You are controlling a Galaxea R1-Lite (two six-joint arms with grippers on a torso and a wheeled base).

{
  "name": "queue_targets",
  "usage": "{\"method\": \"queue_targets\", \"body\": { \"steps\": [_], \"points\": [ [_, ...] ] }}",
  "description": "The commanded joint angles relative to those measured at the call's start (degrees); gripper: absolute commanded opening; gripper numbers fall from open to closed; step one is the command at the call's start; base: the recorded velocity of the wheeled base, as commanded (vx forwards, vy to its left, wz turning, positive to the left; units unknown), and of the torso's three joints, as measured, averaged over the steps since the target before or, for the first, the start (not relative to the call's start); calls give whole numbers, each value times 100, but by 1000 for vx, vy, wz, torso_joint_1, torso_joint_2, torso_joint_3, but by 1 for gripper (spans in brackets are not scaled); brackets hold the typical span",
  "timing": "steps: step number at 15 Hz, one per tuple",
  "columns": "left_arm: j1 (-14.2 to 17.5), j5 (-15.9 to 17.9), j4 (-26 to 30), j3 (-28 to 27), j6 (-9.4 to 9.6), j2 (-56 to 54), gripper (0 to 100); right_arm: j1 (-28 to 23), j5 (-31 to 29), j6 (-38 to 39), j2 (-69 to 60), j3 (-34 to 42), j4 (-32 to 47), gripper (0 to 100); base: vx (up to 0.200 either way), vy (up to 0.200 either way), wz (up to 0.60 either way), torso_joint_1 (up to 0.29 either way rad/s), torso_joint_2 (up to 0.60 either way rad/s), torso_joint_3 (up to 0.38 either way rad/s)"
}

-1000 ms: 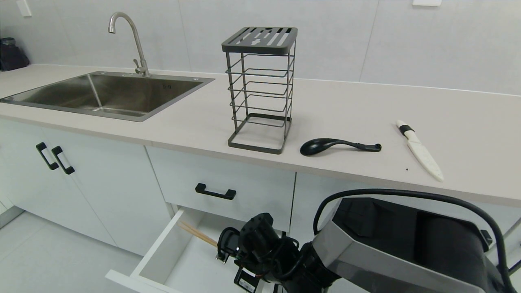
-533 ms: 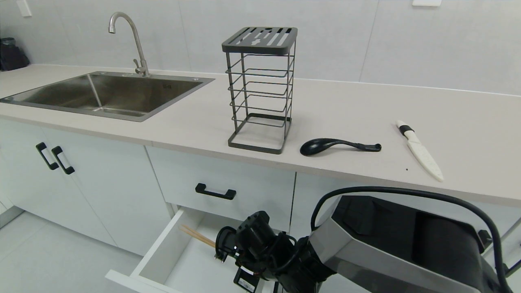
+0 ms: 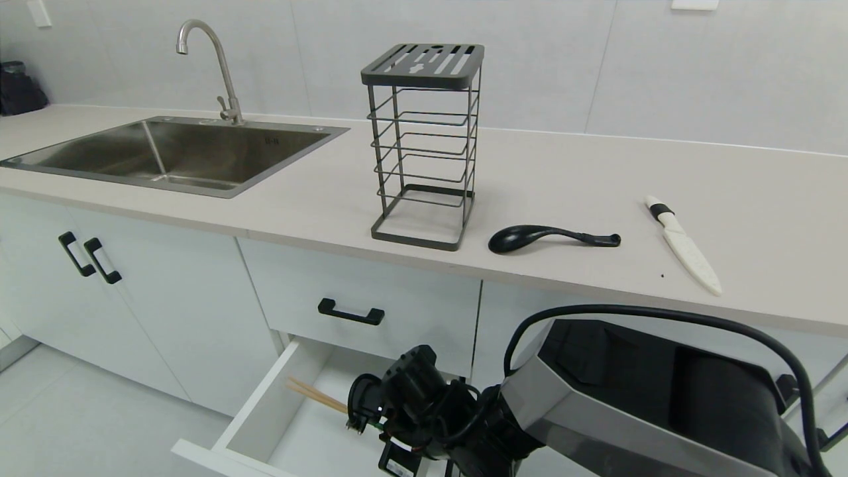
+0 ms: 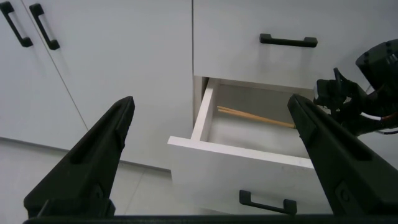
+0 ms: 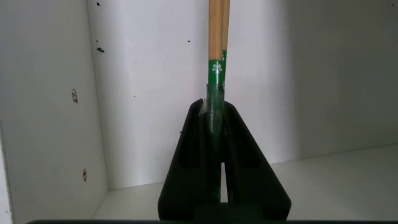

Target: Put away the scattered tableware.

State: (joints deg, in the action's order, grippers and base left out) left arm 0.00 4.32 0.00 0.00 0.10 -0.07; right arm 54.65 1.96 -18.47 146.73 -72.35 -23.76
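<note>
A pair of wooden chopsticks (image 3: 317, 395) with green ends (image 5: 217, 37) hangs inside the open white drawer (image 3: 255, 414), close to its left wall. My right gripper (image 3: 361, 412) is shut on the green ends (image 5: 214, 109). On the counter lie a black spoon (image 3: 530, 236) and a white knife (image 3: 682, 245). In front of the cabinet my left gripper (image 4: 210, 99) stands open and empty, facing the drawer (image 4: 186, 142). From there the chopsticks (image 4: 255, 117) and the right gripper (image 4: 339, 99) show over the drawer.
A dark wire rack (image 3: 424, 146) stands on the counter left of the spoon. A steel sink (image 3: 179, 149) with a tap lies further left. A shut drawer with a black handle (image 3: 350, 312) sits above the open one.
My right gripper has moved the chopsticks slightly down and toward the drawer's front. The spoon and knife have not moved.
</note>
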Motion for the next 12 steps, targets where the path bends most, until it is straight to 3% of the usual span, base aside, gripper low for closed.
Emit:
{"method": "queue_targets", "body": {
  "steps": [1, 4, 8, 12],
  "points": [
    [0, -1, 0, 0, -1, 7, 100, -7, -12, -131, -4, -7, -59, 0, 0, 0, 0, 0, 0, 0],
    [0, -1, 0, 0, -1, 7, 100, 2, -12, -139, 5, -60, -50, 0, 0, 0, 0, 0, 0, 0],
    [0, -1, 0, 0, -1, 7, 100, -7, -38, -139, 84, -288, -23, 0, 0, 0, 0, -151, 228, 77],
    [0, -1, 0, 0, -1, 7, 100, -7, -214, -139, 102, -420, 108, 0, 0, 0, 0, -43, 59, 21]
  ]
}}
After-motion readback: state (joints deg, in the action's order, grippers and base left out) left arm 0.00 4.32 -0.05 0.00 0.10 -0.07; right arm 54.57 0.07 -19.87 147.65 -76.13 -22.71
